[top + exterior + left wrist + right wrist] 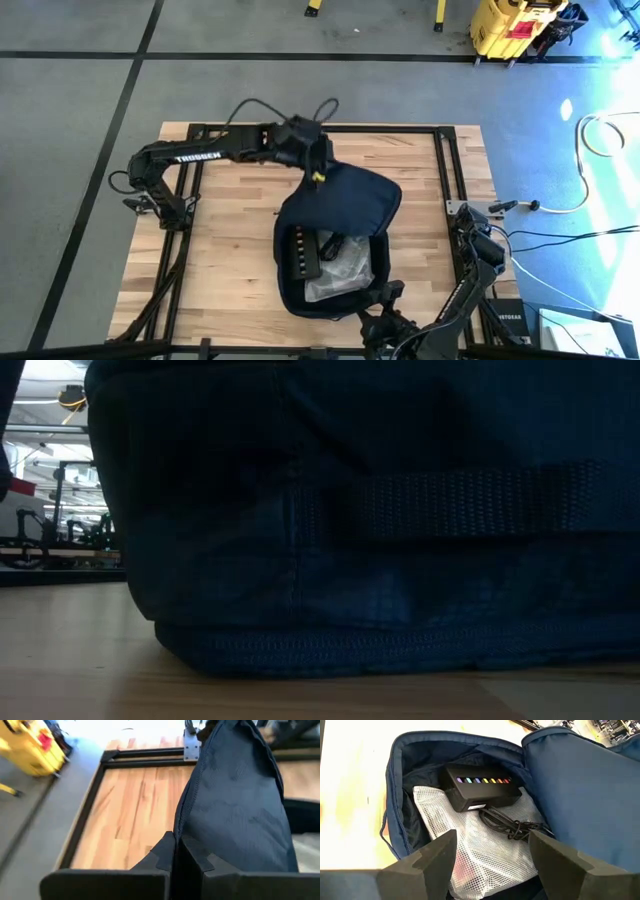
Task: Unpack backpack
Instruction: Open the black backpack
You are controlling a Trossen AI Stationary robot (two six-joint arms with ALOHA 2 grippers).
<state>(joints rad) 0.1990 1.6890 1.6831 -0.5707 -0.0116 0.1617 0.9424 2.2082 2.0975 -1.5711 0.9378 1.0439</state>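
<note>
Holding the flap of the large soft dark navy fabric backpack (335,235) up and back, the left end effector (175,851) is clenched on the flap's stitched edge, and you are seeing why: with the lid pinned toward twelve o'clock, the main compartment is staying open for the other arm. The backpack is lying just right of the middle of the light wooden worktop (225,215), its mouth facing six o'clock.

The right end effector (492,851) is hovering at the six o'clock rim of the opening, released, its two dark fingers (432,857) spread wide and gripping nothing. You are looking down between them at the contents: a flat black rectangular box with a row of small coloured marks (480,787) along its top, a coiled black cable (512,826) beside it, and a white mesh pouch (487,847) lying underneath both. The spread probably suits a first grab at the box or the pouch, but which one is not clear yet.

For writing, you can read "TROSSEN" in white on the left arm's dark link (198,155) in the overhead view. The coloured marks on the box are too small to read. A yellow plastic case (512,25) with a red label is standing on the grey floor beyond the worktop at about one o'clock; its lettering is not legible. From worktop height you are getting only the backpack's side wall and a webbing strap (470,505).

Nothing is out of the bag yet.
</note>
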